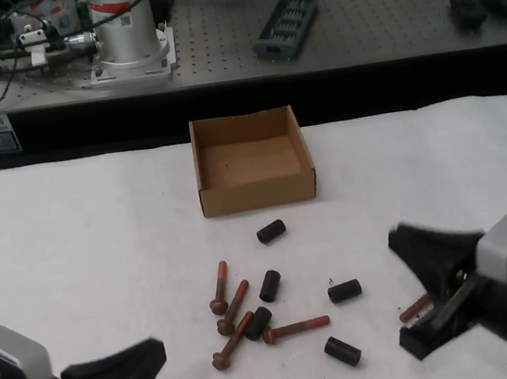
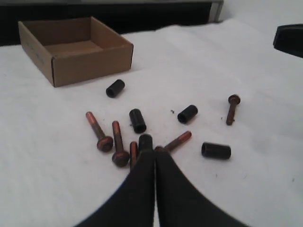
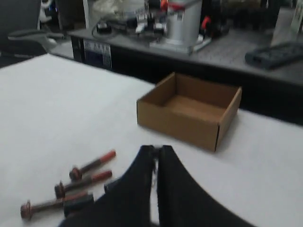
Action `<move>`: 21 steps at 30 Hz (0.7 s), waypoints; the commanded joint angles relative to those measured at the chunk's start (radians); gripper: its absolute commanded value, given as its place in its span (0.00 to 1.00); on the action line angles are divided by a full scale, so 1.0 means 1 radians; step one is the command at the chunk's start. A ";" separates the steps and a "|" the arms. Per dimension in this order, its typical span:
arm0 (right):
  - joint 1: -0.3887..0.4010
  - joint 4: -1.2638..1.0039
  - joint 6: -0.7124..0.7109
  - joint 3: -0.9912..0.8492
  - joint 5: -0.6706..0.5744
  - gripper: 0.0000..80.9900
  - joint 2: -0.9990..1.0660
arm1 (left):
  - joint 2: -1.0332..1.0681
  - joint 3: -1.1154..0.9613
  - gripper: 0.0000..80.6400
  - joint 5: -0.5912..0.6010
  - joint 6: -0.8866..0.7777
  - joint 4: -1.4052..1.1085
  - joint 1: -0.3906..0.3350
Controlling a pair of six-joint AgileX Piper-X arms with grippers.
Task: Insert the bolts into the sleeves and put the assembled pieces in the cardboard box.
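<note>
Assembly not begun. My left tool [image 2: 155, 152] and right tool [image 3: 155, 148] are closed, empty. Bolts [image 1: 218, 288] and sleeves [image 1: 269, 286] lie loose at lower centre, below the cardboard box [image 1: 258, 192]. Next, I judge: open, grip one bolt.

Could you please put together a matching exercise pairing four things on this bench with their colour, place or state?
Things:
1. cardboard box
2. left gripper
3. lone sleeve
4. stray bolt

Descriptions:
A. reddish, off to one side
B. shut
C. brown, nothing inside
D. black, closest to the box

Pairs: 1-C, 2-B, 3-D, 4-A
</note>
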 commanded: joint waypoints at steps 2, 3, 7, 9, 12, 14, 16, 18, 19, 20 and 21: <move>-0.005 -0.185 0.161 -0.002 0.041 0.05 -0.001 | 0.001 -0.014 0.01 0.009 -0.134 -0.129 -0.006; -0.005 -0.183 0.225 -0.002 0.039 0.05 -0.001 | 0.001 -0.021 0.01 0.009 -0.171 -0.147 -0.006; -0.005 -0.163 0.420 -0.002 0.007 0.05 -0.001 | 0.001 -0.049 0.01 0.022 -0.255 -0.193 -0.006; -0.005 -0.163 0.451 -0.002 -0.012 0.05 -0.001 | 0.001 -0.057 0.01 0.053 -0.255 -0.195 -0.006; -0.005 -0.192 0.458 -0.002 -0.052 0.05 -0.001 | 0.001 -0.057 0.01 0.144 -0.255 -0.195 -0.006; -0.005 -0.226 0.441 -0.008 -0.094 0.05 -0.001 | 0.001 -0.057 0.01 0.209 -0.255 -0.195 -0.006; -0.005 -0.230 0.422 -0.021 -0.134 0.05 -0.001 | 0.001 -0.057 0.01 0.234 -0.255 -0.195 -0.006; -0.005 -0.226 0.410 -0.039 -0.166 0.05 -0.001 | 0.001 -0.058 0.01 0.234 -0.255 -0.212 -0.006; -0.005 -0.226 0.411 -0.050 -0.177 0.05 -0.001 | 0.001 -0.058 0.01 0.234 -0.251 -0.234 -0.006; -0.005 -0.226 0.411 -0.070 -0.191 0.05 -0.001 | 0.001 -0.058 0.01 0.234 -0.241 -0.270 -0.006; -0.005 -0.226 0.411 -0.091 -0.197 0.05 -0.001 | 0.001 -0.058 0.01 0.234 -0.226 -0.305 -0.006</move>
